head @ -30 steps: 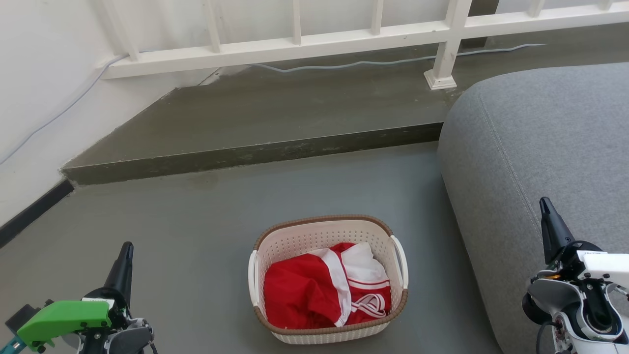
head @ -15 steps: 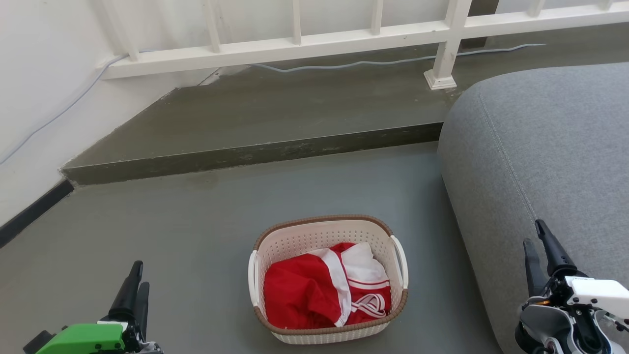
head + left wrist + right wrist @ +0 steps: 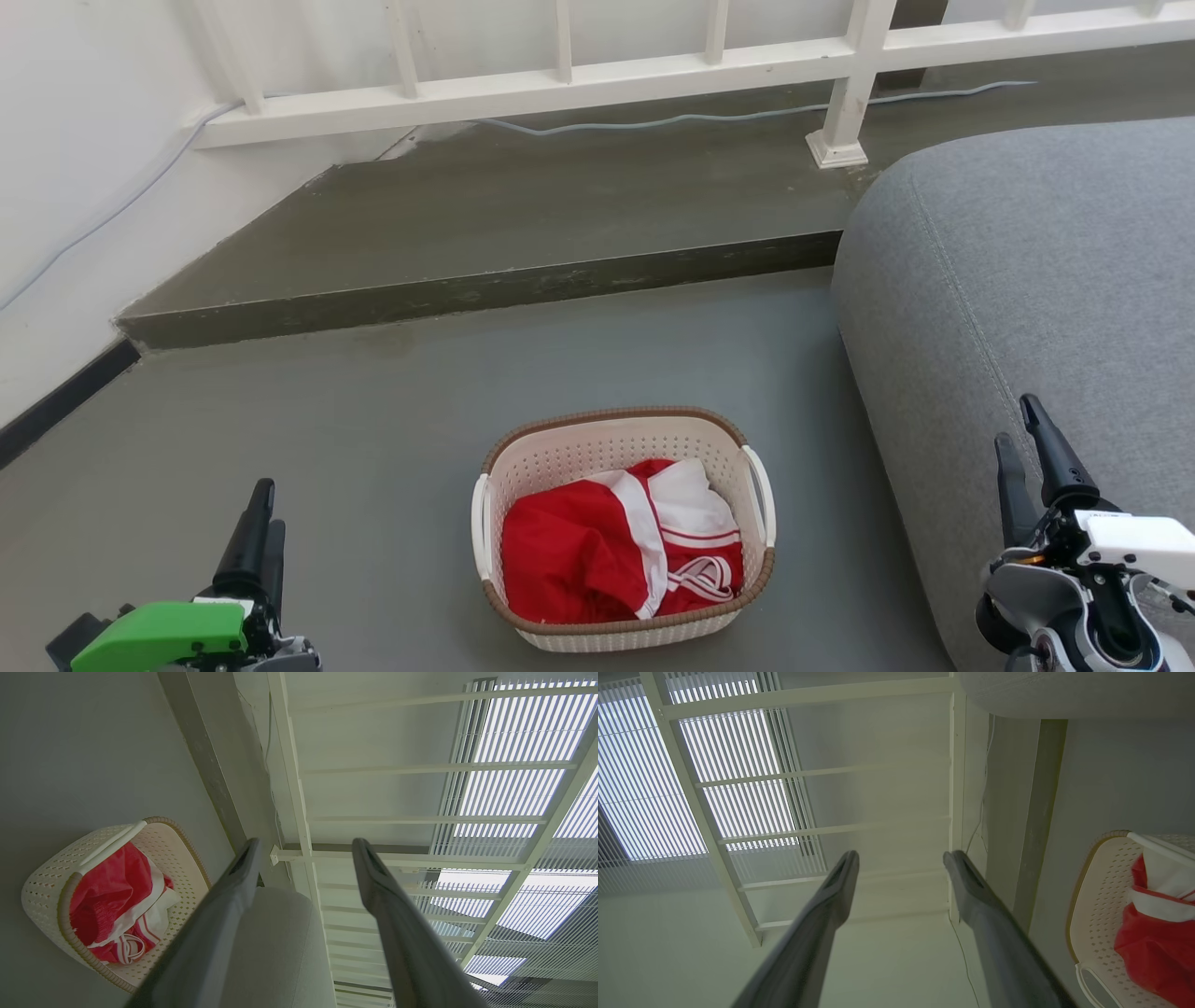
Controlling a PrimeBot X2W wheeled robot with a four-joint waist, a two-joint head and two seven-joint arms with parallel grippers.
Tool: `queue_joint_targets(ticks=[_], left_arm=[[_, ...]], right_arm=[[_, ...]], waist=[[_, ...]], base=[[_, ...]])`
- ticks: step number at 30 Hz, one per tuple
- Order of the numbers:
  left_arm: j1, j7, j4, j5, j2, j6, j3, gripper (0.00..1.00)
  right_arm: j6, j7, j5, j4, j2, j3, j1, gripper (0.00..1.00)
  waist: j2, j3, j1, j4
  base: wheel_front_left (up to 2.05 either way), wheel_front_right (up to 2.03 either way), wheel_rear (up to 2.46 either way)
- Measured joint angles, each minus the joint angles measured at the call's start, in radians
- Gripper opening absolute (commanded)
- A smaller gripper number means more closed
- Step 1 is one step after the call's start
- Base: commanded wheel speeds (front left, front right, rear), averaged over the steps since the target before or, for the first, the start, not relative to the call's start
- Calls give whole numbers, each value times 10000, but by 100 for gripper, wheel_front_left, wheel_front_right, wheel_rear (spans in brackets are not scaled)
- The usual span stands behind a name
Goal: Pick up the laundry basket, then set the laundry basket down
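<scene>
The laundry basket (image 3: 611, 417), cream-white and perforated with a brown rim and white side handles, stands on the grey floor at lower centre, holding red and white clothing (image 3: 597, 551). My left gripper (image 3: 269, 509) is open low at the left, well apart from the basket. On the other side my right gripper (image 3: 1015, 422) is open in front of the sofa, also apart from it. The left wrist view has the basket (image 3: 46, 882) left of my open left gripper (image 3: 306, 844). From the right wrist, the basket (image 3: 1099, 896) lies right of my open right gripper (image 3: 902, 855).
A grey sofa (image 3: 1046, 261) fills the right side, close to the basket. Behind the basket a raised concrete step (image 3: 485, 294) crosses the floor, with a white railing (image 3: 560, 89) and a cable (image 3: 653, 119) beyond. A white wall (image 3: 65, 187) stands at the left.
Both grippers opened so that both fingers show, sank lower than a second ago, then rose slightly. The basket has stayed in place.
</scene>
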Motion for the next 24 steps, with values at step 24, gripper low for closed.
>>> queue_joint_targets(ticks=[24], left_arm=[[-278,-823,-667,2978,267,0,-596,100]], right_arm=[[4,-1007,-2556,-988,-859,1177,-158,100]], waist=[[0,29,0,32]], base=[[0,0,0]])
